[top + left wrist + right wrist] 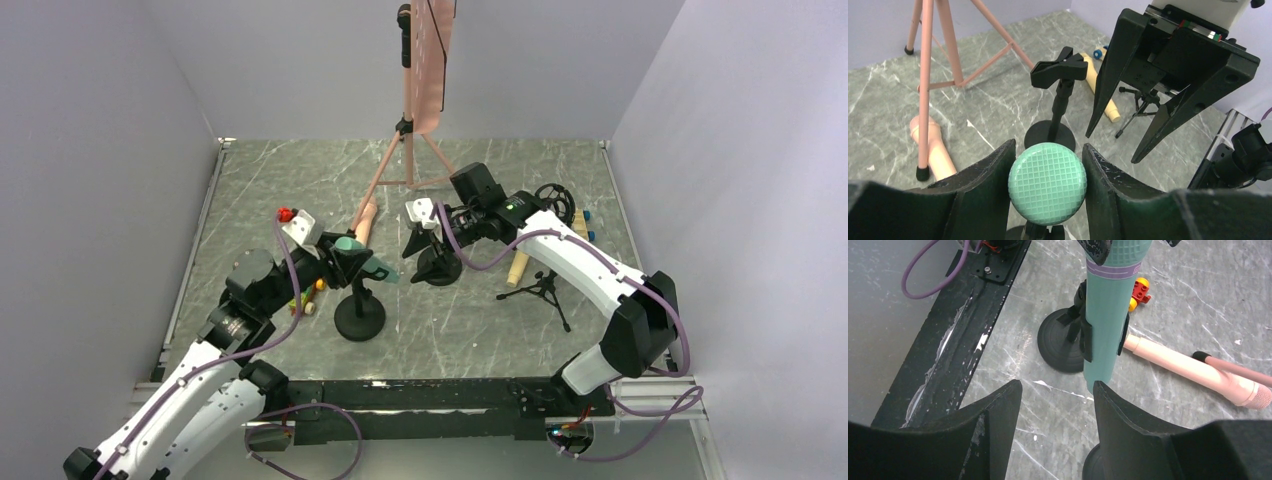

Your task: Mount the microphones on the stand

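Note:
My left gripper (358, 250) (1048, 145) is shut on the head of a green microphone (1048, 182). In the right wrist view the green body (1110, 315) stands upright, and the black clip (1082, 332) of a round-based stand (359, 318) wraps around it. My right gripper (428, 258) (1056, 385) is open and empty, and hangs over the base of a second black clip stand (1059, 67). A pink microphone (365, 220) (1198, 367) lies on the table behind the first stand. A beige microphone (520, 268) (1100, 87) lies to the right.
A tall pink tripod (410, 150) stands at the back centre, one foot (922, 172) beside the pink microphone. A small black tripod (545, 290) lies under my right arm. Red and yellow toy pieces (1138, 292) sit left of the first stand.

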